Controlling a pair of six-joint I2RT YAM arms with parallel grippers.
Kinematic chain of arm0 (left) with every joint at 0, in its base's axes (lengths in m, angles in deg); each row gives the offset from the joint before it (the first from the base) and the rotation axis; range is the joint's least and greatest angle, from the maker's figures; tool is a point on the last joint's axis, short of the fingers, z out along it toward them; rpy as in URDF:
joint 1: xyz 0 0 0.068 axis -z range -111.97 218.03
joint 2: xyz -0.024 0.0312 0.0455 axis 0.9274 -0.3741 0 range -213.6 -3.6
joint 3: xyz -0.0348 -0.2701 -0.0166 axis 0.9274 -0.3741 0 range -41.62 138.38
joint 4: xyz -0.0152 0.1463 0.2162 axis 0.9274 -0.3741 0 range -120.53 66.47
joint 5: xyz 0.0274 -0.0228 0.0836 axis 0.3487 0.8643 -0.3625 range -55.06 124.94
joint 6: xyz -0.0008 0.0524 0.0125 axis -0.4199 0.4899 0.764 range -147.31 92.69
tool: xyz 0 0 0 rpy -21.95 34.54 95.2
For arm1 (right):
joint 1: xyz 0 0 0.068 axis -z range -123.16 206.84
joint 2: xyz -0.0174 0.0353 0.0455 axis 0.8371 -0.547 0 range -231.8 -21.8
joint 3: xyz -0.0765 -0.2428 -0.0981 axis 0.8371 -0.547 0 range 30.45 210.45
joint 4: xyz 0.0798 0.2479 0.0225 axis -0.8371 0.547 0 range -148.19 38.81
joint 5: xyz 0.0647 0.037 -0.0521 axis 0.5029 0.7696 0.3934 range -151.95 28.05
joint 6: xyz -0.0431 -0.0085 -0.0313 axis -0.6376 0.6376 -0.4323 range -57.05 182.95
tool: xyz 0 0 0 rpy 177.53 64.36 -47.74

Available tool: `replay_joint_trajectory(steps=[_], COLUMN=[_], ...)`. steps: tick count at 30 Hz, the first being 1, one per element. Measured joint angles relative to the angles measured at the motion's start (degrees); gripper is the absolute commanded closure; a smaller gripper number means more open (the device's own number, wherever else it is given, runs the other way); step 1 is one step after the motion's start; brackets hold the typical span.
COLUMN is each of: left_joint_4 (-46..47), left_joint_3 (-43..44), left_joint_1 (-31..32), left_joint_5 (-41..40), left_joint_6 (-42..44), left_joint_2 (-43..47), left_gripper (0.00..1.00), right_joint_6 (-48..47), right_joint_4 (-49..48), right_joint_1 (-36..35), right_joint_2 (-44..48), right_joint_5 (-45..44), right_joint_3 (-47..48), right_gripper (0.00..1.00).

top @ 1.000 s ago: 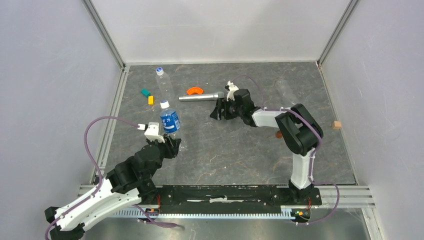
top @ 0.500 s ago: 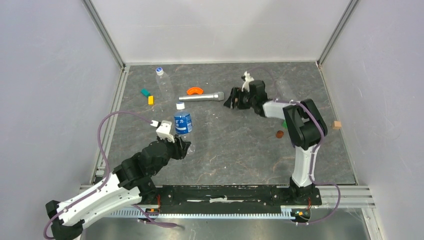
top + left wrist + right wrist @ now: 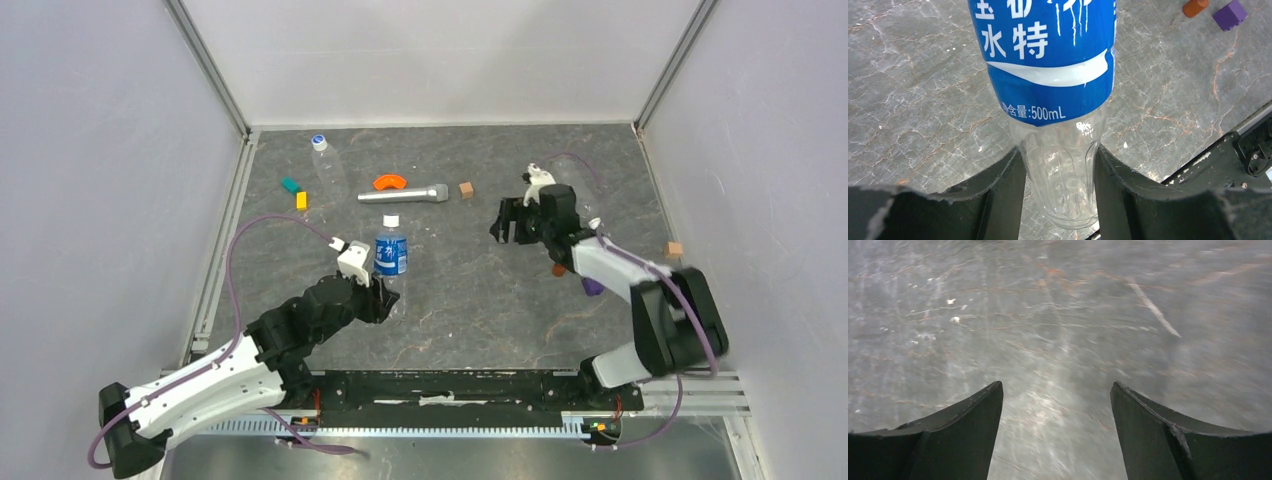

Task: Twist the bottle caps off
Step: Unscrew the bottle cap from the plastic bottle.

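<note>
Nearest the arm bases, the left end effector (image 3: 1058, 172) is clamped on the clear ribbed lower part of the blue-labelled bottle (image 3: 391, 256), one finger on each side below the label. The bottle stands roughly upright, long axis up and down, its white cap (image 3: 391, 221) on top and screwed on. Whether its base touches the counter (image 3: 470, 300) I cannot tell.

The right end effector (image 3: 510, 222) is spread wide and holds nothing; its wrist view shows only bare counter between the fingers. It is the free one, and the cap lies to its left across an open stretch, so by my judgement the twist falls to it: reach leftward and close down over the cap from above.

Farther back lie a silver cylinder (image 3: 404, 194), an orange curved piece (image 3: 389, 181) and a small wooden cube (image 3: 466, 189). At the far left a second clear bottle (image 3: 326, 168) stands upright, capped.

The counter is dark grey veined stone, walled by plain pale panels.
</note>
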State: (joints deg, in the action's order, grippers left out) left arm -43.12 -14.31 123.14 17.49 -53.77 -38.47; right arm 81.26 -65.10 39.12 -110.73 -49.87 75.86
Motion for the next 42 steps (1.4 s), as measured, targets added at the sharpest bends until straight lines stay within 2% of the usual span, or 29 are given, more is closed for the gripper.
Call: replay_joint_trajectory(steps=[8,14,18,23,28,33,36,40,42], left_joint_4=[3.1,4.6,8.1,13.4,14.2,14.2,14.3,13.7,13.6], left_joint_3=[-0.2,-0.3,-0.6,0.4,5.3,9.3,9.9,10.5,11.1], left_joint_1=[0.0,0.0,0.0,0.0,0.0,0.3,0.7,0.9,0.9], left_joint_5=[3.5,7.1,13.4,25.9,37.5,42.9,44.2,44.6,44.5], left_joint_6=[1.1,1.9,3.9,7.2,10.1,12.1,13.1,14.4,15.0], left_joint_2=[-3.7,-6.1,-7.2,-14.8,-26.5,-32.9,-33.9,-34.9,-35.4], left_gripper=[0.46,0.47,0.47,0.5,0.51,0.51,0.51,0.52,0.52], right_joint_6=[-2.9,-3.2,-2.1,6.9,16.9,21.2,23.8,28.5,30.5], right_joint_4=[4.3,9.2,8.7,0.3,-12.5,-16.7,-19.1,-25.4,-28.6], right_joint_1=[6.0,6.6,6.7,6.6,6.6,6.6,6.6,5.8,4.9], right_joint_2=[23.5,31.3,35.9,44.0,45.7,45.4,43.9,41.1,39.9], right_joint_5=[-16.2,-16.9,-8.0,8.9,22.8,29.2,31.8,34.9,36.2], right_joint_3=[-11.7,-18.6,-24.2,-31.7,-31.9,-31.3,-31.3,-31.3,-31.4], right_gripper=[0.07,0.07,0.04,0.03,0.02,0.03,0.07,0.23,0.25])
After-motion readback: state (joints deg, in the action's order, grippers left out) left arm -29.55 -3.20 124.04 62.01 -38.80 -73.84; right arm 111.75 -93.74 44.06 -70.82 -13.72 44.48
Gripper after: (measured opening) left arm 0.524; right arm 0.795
